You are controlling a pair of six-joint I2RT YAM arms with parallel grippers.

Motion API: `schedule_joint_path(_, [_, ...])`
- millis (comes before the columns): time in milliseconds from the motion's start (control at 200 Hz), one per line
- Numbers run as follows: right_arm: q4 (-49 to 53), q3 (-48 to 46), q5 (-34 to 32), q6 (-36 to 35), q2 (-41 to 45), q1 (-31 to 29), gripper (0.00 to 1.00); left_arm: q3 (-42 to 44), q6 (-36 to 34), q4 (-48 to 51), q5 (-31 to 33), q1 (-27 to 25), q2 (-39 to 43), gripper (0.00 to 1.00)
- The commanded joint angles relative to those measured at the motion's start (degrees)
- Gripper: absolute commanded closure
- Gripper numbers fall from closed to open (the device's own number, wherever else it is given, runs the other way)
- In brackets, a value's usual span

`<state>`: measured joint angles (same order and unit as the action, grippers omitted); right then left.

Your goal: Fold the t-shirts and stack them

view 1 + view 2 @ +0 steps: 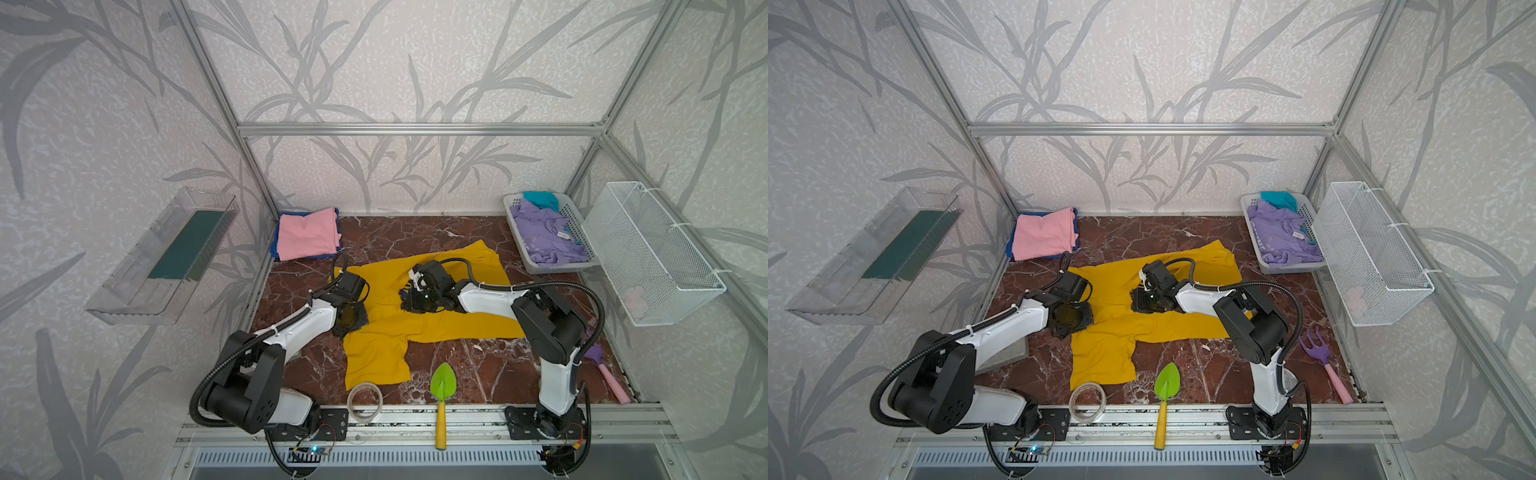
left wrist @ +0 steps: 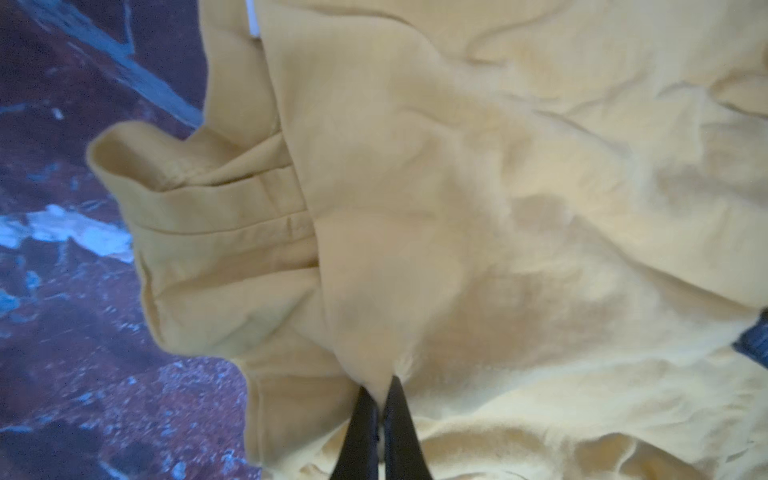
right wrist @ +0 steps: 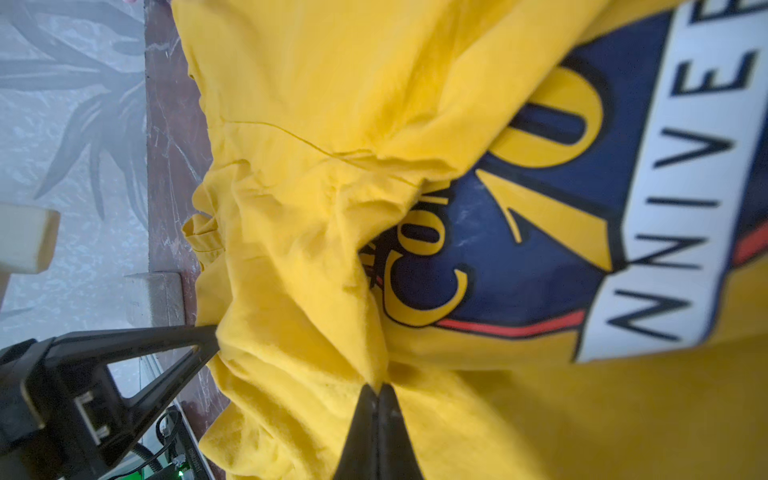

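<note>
Left fingers (image 2: 360, 436) and right fingers (image 3: 358, 436) are both pinching shut on folds of the mustard t-shirt (image 1: 382, 349), lying across the middle of the counter (image 1: 457, 365), its bulk stretching toward the right edge from both grips.

A red-brown marbled tabletop (image 1: 415, 237) carries a mustard-yellow t-shirt (image 1: 374, 353) spread across its middle, a folded pink t-shirt (image 1: 273, 248) in the far left corner and a white perforated basket (image 1: 561, 267) far right. A clear tape roll (image 1: 350, 401) and green trowel (image 1: 443, 384) lie at its front edge.
</note>
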<state>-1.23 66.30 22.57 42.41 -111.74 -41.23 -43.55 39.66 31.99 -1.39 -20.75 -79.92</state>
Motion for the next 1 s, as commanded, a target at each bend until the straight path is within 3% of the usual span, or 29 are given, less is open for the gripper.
schedule_joint_path(0, [1.7, -0.9, 0.3, -0.7, 2.7, 0.0, 1.00, -0.7, -0.4, 6.2, 3.5, 0.7, 2.3, 1.00])
schedule_joint_path(175, [2.2, -2.1, 0.4, -1.0, 1.6, -0.2, 0.99, 0.6, -0.1, 7.4, 2.9, 0.8, 4.5, 1.00])
schedule_joint_path(275, [3.5, -1.9, 0.8, -2.2, 0.8, -0.8, 0.92, 0.9, 0.2, 7.5, 1.3, 0.8, 4.5, 0.63])
schedule_joint_path(370, [5.8, -1.7, 0.5, -3.9, 0.5, -1.4, 0.73, 0.0, 0.3, 9.2, 1.2, 0.8, 4.9, 0.52])
schedule_joint_path(460, [8.3, -2.0, -1.8, -5.5, 1.8, -1.2, 0.62, -3.3, 0.0, 12.2, 3.3, 1.1, 6.3, 0.51])
schedule_joint_path(505, [10.2, -1.7, -3.5, -8.8, 3.2, -0.7, 0.61, -5.5, -0.1, 13.2, 5.6, 1.3, 7.0, 0.50])
schedule_joint_path(595, [14.6, -0.3, -3.7, -8.9, 6.3, 1.5, 0.60, -9.5, -2.1, 11.2, 10.6, 2.0, 7.7, 0.46])
schedule_joint_path(605, [14.8, -0.1, -7.0, -11.5, 6.6, 1.9, 0.58, -10.0, -2.2, 11.0, 11.0, 2.2, 7.6, 0.45])
schedule_joint_path(645, [16.6, 0.7, -9.6, -14.7, 8.0, 3.3, 0.57, -12.2, -3.0, 10.1, 13.1, 2.8, 6.2, 0.43])
schedule_joint_path(720, [19.5, 1.9, -13.5, -17.4, 10.1, 6.1, 0.56, -16.9, -4.1, 8.4, 15.0, 4.5, 1.2, 0.42])
schedule_joint_path(815, [22.8, 2.7, -18.2, -20.2, 11.5, 9.4, 0.53, -22.5, -3.5, 7.4, 12.9, 6.9, -7.4, 0.46])
schedule_joint_path(995, [26.4, 1.7, -22.4, -23.5, 10.8, 12.5, 0.49, -31.1, -2.8, 5.4, 11.3, 8.1, -24.2, 0.53])
